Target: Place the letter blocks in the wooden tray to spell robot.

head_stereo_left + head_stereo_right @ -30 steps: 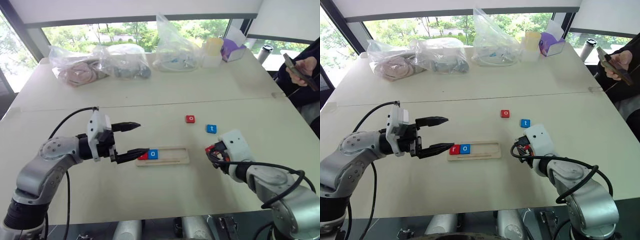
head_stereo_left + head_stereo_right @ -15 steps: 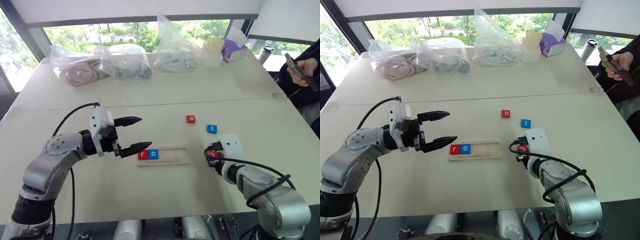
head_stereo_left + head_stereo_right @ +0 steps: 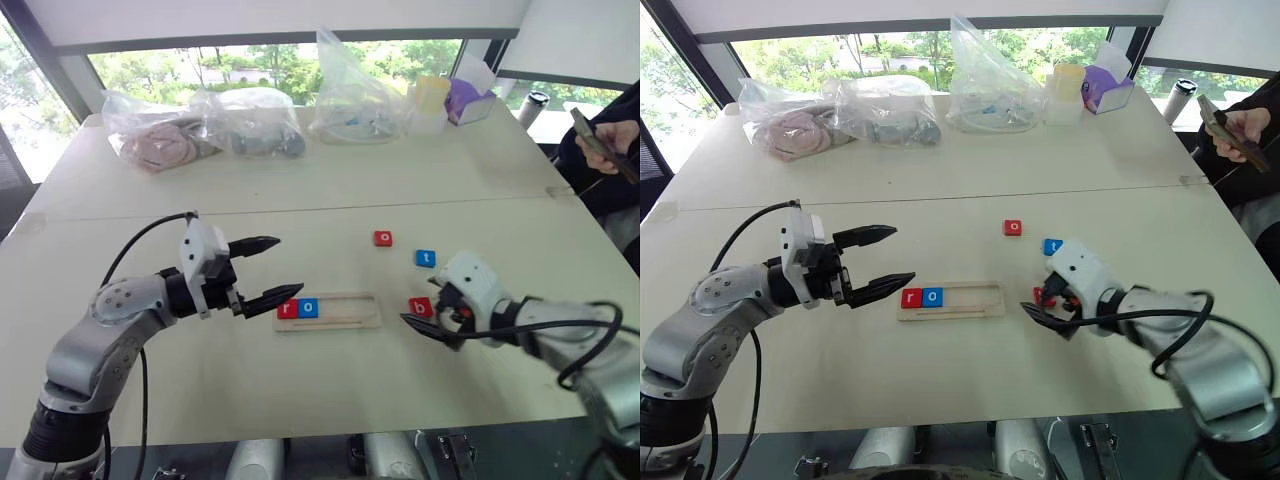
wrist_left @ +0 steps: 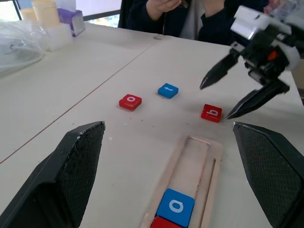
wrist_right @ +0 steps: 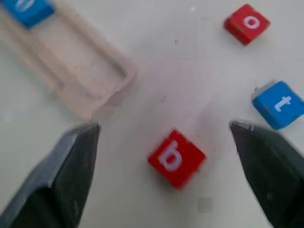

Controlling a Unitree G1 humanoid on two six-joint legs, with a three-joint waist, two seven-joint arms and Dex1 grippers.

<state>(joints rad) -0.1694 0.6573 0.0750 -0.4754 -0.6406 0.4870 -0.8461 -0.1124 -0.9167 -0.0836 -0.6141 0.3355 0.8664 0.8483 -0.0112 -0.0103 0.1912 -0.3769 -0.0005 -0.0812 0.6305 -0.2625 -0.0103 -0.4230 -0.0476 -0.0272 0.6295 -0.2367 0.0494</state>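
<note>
**Red b lay loose between your right jaws, outside the tray**

Your left gripper (image 3: 262, 271) hung with jaws wide apart at the left end of the wooden tray (image 3: 350, 311), holding nothing. In the tray's left end sat the red r block (image 3: 287, 309) and the blue o block (image 3: 307, 308), touching. Right of the tray, the red b block (image 5: 176, 158) lay flat on the table between your right gripper's (image 3: 432, 312) spread jaws, touching neither. Beyond the tray's right end lay the red o block (image 3: 382, 238) and blue t block (image 3: 425, 258).
</note>
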